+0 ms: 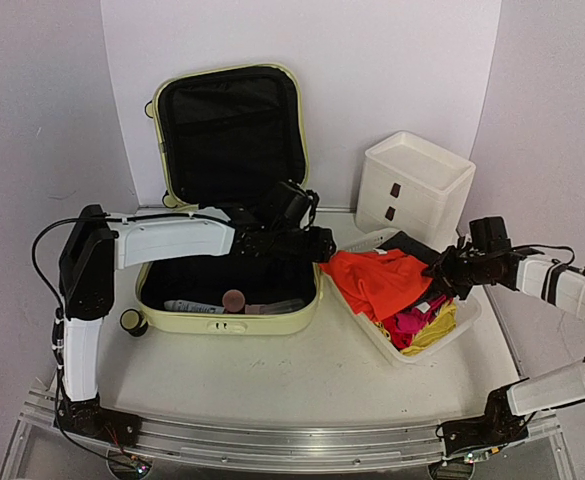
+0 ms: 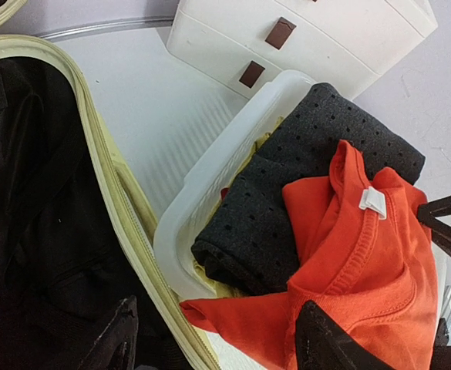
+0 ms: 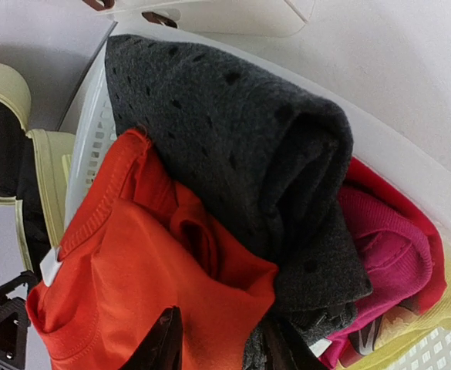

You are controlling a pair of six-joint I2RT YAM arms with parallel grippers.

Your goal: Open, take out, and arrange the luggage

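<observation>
Top external view: we are seeing the luggage [image 1: 227,320] lying open on the counter's [image 1: 292,390] left half, lid standing toward the rear edge. Our left claw [image 1: 320,245] is hovering spread beside the basket's [image 1: 392,352] orange shirt [image 1: 377,280]. Our right claw [image 1: 440,270] is narrowing at that shirt; we cannot tell whether it is pinching.

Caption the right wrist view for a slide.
Orange shirt and dark grey knit piled in white basket beside the luggage.
</observation>
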